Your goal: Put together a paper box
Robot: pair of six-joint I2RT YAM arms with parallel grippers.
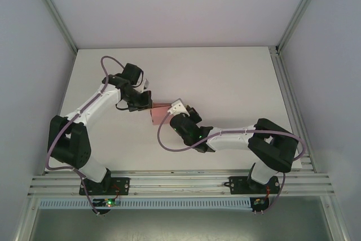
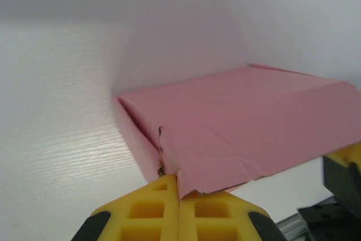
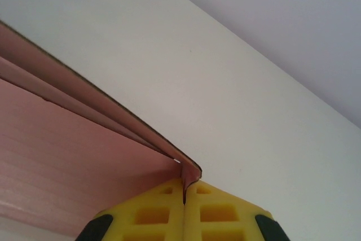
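Paper box point(image 2: 248, 122) looks partly formed, one edge clamped tight in the left fingers point(image 2: 146, 215), the opposite edge in the right fingers point(image 3: 225, 214); final flaps probably remain.

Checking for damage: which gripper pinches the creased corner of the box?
The left gripper; the paper box is wrinkled there. The right gripper pinches smooth layered flaps.

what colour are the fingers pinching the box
Yellow fingers on the paper box, best in the left wrist view.
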